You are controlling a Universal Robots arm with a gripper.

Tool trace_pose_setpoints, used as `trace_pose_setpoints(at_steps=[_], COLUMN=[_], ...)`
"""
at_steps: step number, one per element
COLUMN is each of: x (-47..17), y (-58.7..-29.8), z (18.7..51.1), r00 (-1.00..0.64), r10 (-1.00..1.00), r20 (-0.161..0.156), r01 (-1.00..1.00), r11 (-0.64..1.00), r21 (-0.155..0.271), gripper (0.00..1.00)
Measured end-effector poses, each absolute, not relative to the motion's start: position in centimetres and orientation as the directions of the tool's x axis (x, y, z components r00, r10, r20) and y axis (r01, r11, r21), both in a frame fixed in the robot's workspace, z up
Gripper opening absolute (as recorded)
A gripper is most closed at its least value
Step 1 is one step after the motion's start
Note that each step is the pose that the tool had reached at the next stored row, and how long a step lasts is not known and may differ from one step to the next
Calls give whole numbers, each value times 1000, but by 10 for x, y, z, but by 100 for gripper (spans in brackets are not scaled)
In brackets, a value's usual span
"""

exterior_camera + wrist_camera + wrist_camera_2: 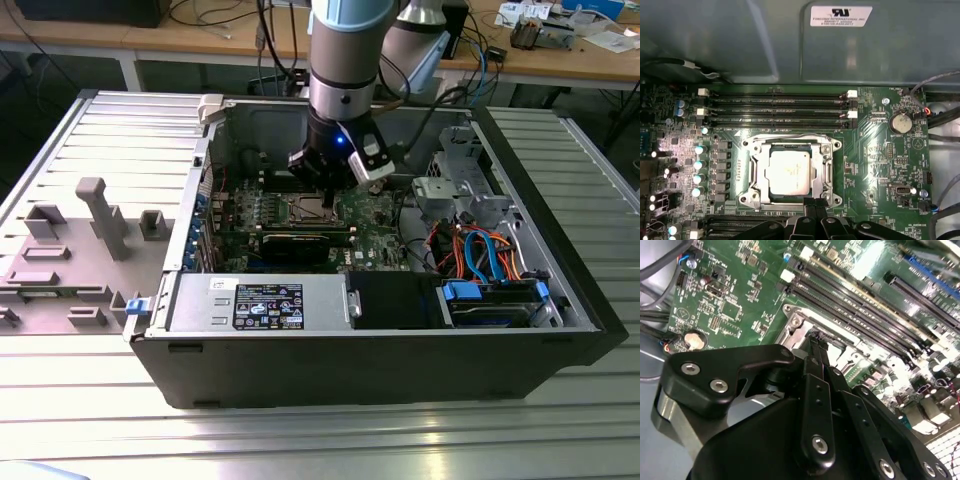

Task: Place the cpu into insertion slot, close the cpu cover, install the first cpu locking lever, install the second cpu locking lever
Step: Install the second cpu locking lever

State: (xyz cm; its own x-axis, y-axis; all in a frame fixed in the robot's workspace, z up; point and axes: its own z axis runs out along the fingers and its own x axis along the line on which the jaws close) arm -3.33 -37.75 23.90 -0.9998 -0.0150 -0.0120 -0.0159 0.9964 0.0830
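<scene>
- Ribbed grey metal forms the counter (90, 420), and on it we see an open computer case (400, 370) lying on its side, with wooden benches behind.
- We find the cpu (788, 171) lying flat in the insertion slot (754, 195), silver top facing up, its edges square with the socket frame; being square, it has no long axis we can name.
- We see the cpu cover (788, 139) lying down around the chip, which shows through its window.
- We see the claw (814, 204) at the socket's edge, its fingers (816, 352) pressed together with nothing between them.
- Long black memory slots (777, 107) run parallel to the socket's far side, and a row of capacitors (699, 170) stands beside it.
- Over the green motherboard (375, 215) the arm (345, 70) comes straight down, hiding part of the socket in the exterior view.
</scene>
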Motion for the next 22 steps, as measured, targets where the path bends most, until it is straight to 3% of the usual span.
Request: trace_pose_setpoints(at_steps=[22], x=[-39], y=[-384], z=[239], r00=[-1000], r10=[-15], r20=[-12], r01=[-16], r11=[996], r21=[83], gripper=[11])
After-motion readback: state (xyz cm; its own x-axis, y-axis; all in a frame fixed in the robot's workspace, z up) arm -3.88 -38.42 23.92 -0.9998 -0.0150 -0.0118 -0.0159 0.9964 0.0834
